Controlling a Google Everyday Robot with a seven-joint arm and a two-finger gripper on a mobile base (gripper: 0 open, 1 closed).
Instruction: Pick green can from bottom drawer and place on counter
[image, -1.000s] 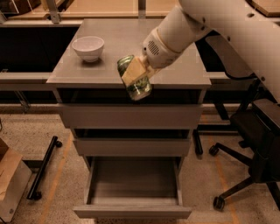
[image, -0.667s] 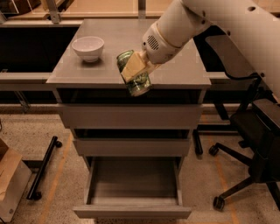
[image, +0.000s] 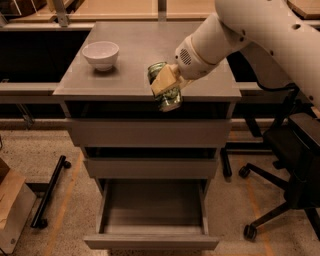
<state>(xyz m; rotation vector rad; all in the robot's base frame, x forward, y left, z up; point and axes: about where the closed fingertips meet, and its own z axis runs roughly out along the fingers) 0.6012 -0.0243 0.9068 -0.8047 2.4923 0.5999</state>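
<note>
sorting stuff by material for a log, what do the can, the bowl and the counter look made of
The green can, held by the gripper at the counter's front edge, is likely thin metal: it has a shiny silvery end and glossy green print. The bowl looks ceramic, perhaps plastic, being smooth plain white. The counter seems to be grey laminate or coated board, with a faint sheen.

We see the gripper (image: 163, 86), above the front edge of the counter (image: 130, 55), covering the middle of the green can (image: 170, 100) it clasps, its far finger hidden behind the can, while the arm (image: 260, 25) and the office chair (image: 300, 150) run off the right edge.
</note>
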